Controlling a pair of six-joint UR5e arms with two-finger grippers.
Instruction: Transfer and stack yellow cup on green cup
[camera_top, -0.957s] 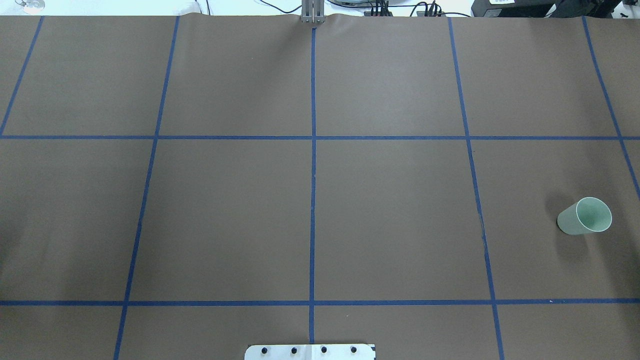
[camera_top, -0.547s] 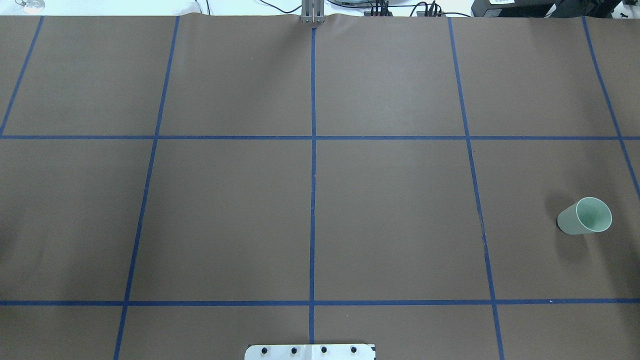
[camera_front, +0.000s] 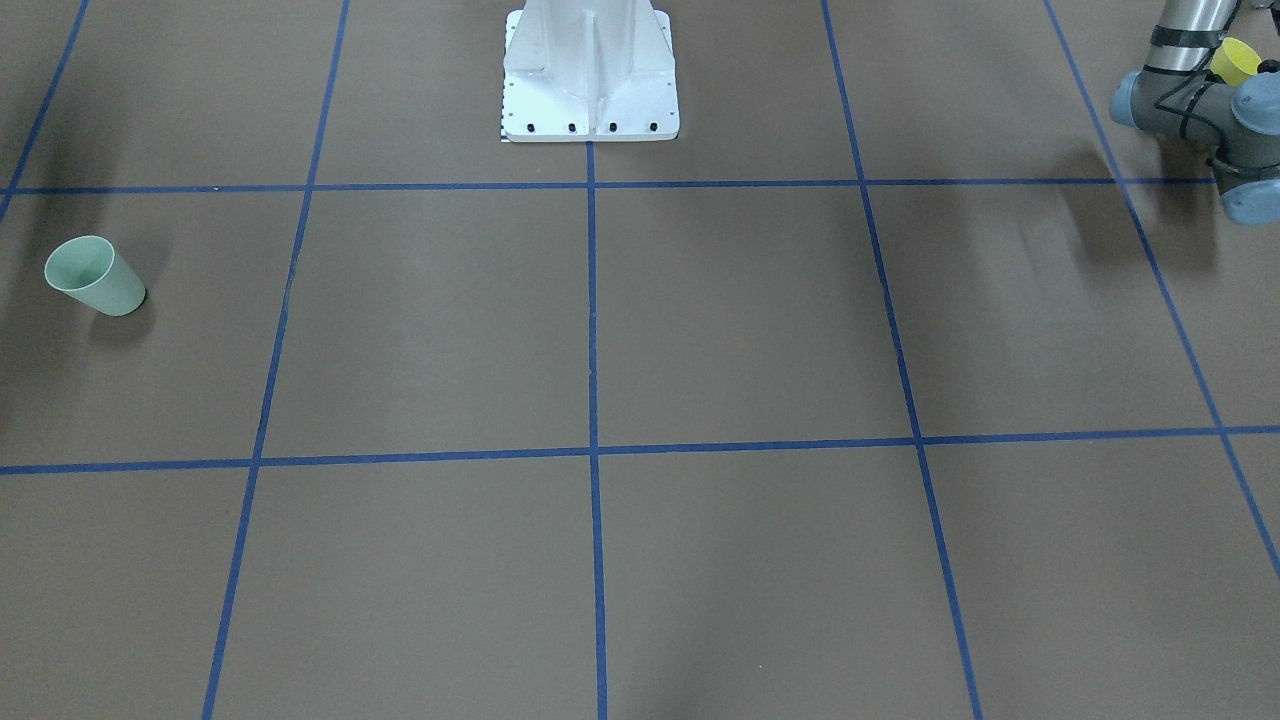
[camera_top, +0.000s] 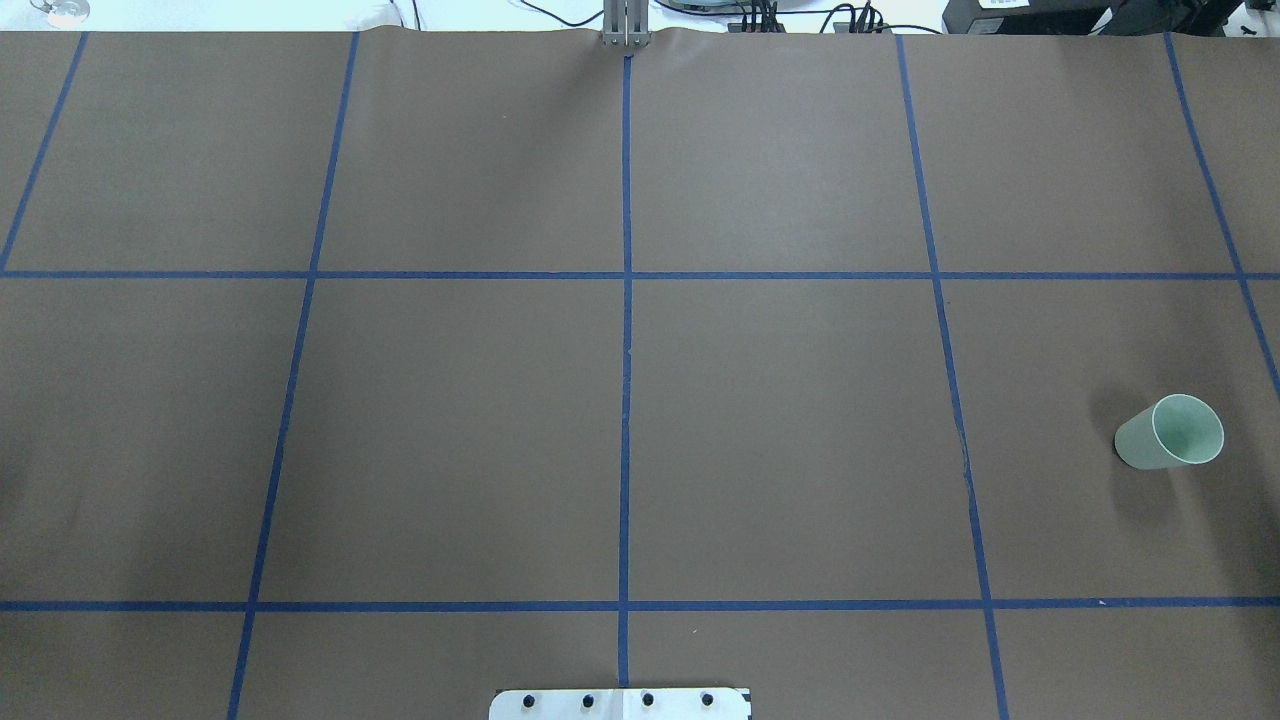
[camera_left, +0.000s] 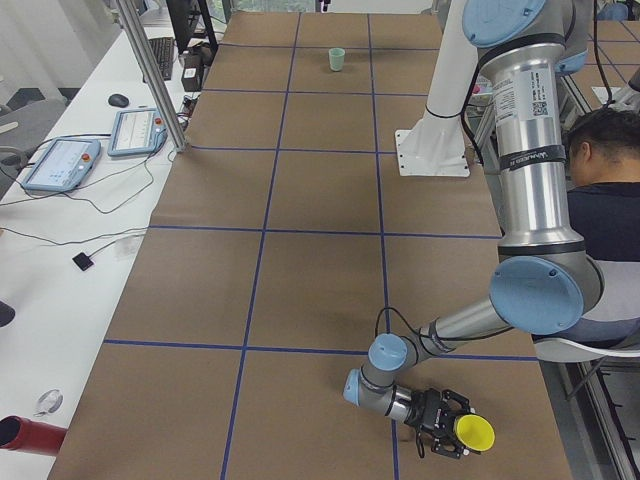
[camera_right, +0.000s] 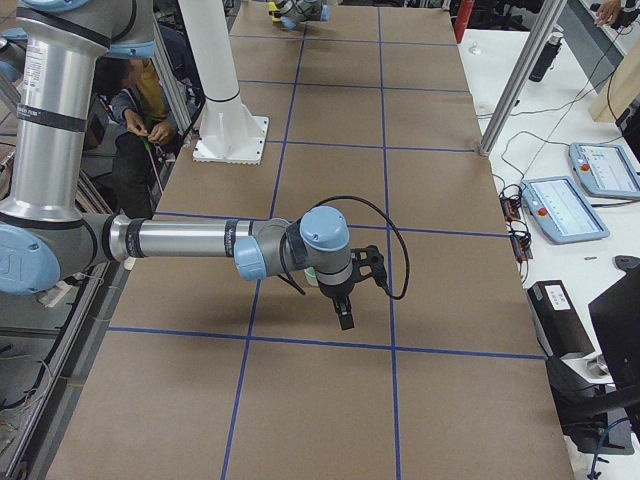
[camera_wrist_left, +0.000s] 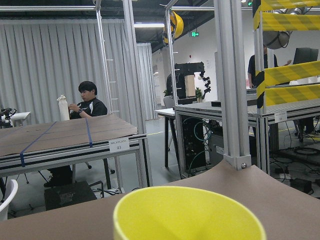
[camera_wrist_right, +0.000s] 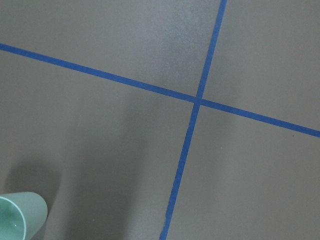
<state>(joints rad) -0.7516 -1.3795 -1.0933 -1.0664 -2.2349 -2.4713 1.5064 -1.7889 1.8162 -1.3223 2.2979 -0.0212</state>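
Note:
The yellow cup stands at the near end of the table by its robot-side edge, between the fingers of my left gripper, which lies level. I cannot tell whether that gripper is open or closing on the cup. The cup's rim fills the bottom of the left wrist view and peeks out behind the left arm in the front-facing view. The green cup stands upright far to the right, also seen in the front-facing view and the right wrist view. My right gripper hangs near the green cup; it is open.
The brown table cover carries a grid of blue tape lines. The white robot base stands at the middle of the robot's side. A seated person is behind the robot. Tablets lie on a white bench beside the table.

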